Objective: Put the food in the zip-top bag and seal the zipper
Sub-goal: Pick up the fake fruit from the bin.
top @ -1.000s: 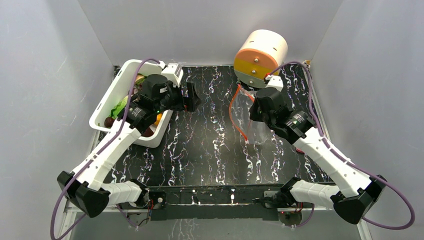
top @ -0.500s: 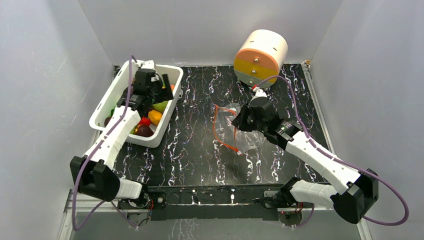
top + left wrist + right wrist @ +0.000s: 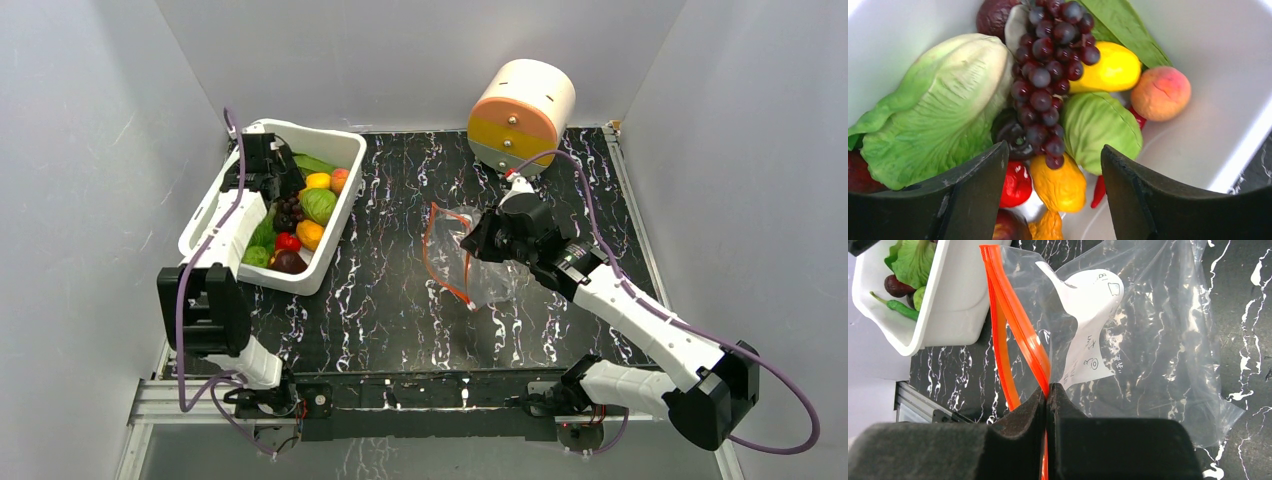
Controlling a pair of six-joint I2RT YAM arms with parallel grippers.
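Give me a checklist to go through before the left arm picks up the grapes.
1. Left gripper open: ok.
2. Grapes centred under it: ok, they lie in the gap, in the bin.
3. Grapes free to lift: cannot tell; they lie against the cabbage and their top end is out of view.
4. Right gripper shut on the zipper: ok.
5. Bag mouth open: ok, the two strips are parted.
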